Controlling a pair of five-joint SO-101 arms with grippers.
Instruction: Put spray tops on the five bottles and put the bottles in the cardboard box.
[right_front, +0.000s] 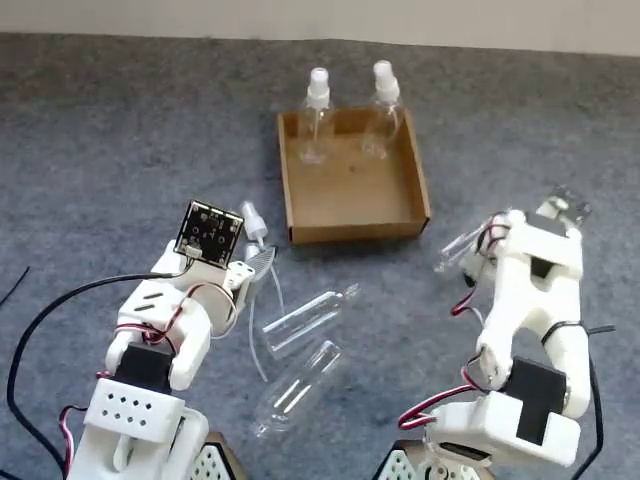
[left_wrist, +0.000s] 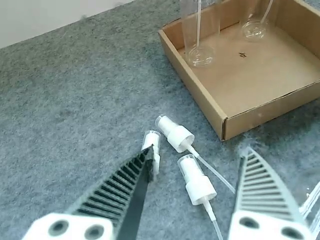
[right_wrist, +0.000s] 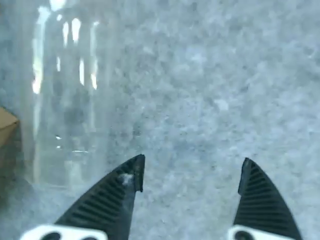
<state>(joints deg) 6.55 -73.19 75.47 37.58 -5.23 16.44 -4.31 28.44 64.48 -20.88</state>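
Lowering the left claw (left_wrist: 197, 154), spread wide over three loose spray tops (left_wrist: 197, 181) just near-left of the cardboard box (left_wrist: 200, 95), should centre it on one cap only. The right claw (right_wrist: 191, 161), also spread, has a bare bottle (right_wrist: 65, 100) beside it, not between the jaws; I'd shift it across before closing.

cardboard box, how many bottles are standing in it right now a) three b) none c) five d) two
d: two capped bottles stand upright inside the cardboard box, by its far wall.
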